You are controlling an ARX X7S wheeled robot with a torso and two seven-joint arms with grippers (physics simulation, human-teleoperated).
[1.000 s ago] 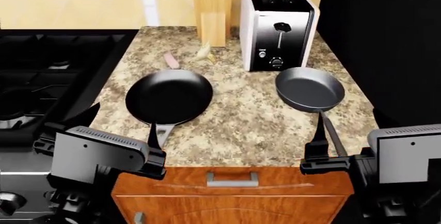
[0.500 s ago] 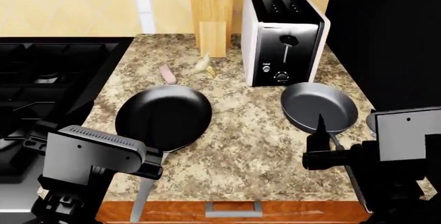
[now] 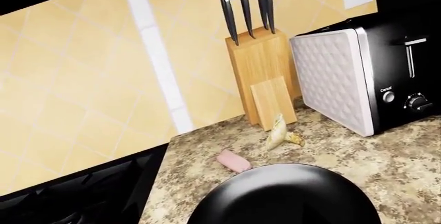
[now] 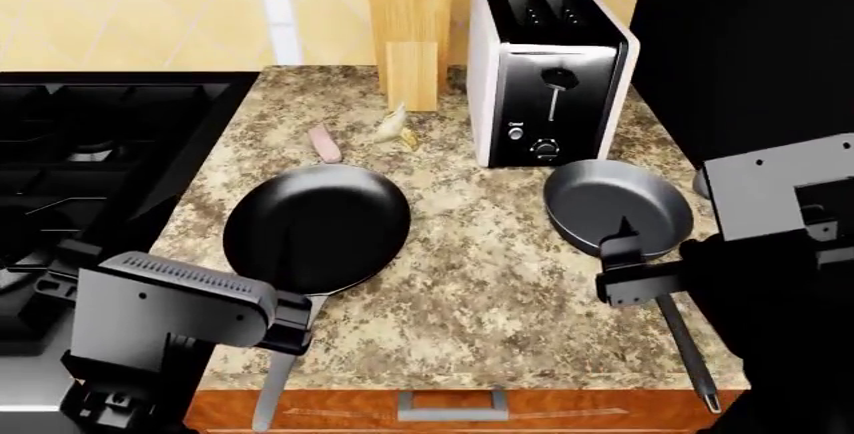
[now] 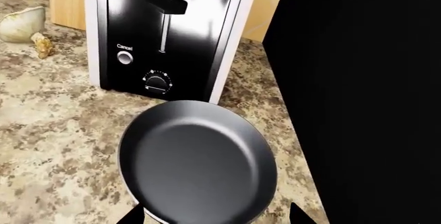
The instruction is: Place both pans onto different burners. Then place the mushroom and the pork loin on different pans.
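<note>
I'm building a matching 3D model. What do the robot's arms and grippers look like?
Both wrist housings are boxy and grey. The left gripper has a ribbed top strip on its housing; the right gripper has small dark holes on its plate. Fingers are black and tapered. No cables visible.

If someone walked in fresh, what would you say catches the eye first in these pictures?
Two empty pans on the speckled counter: the matte black pan beside the stove, and the grey pan in front of the toaster. Behind the black one, near the knife block, lie the pork loin and the mushroom.
</note>
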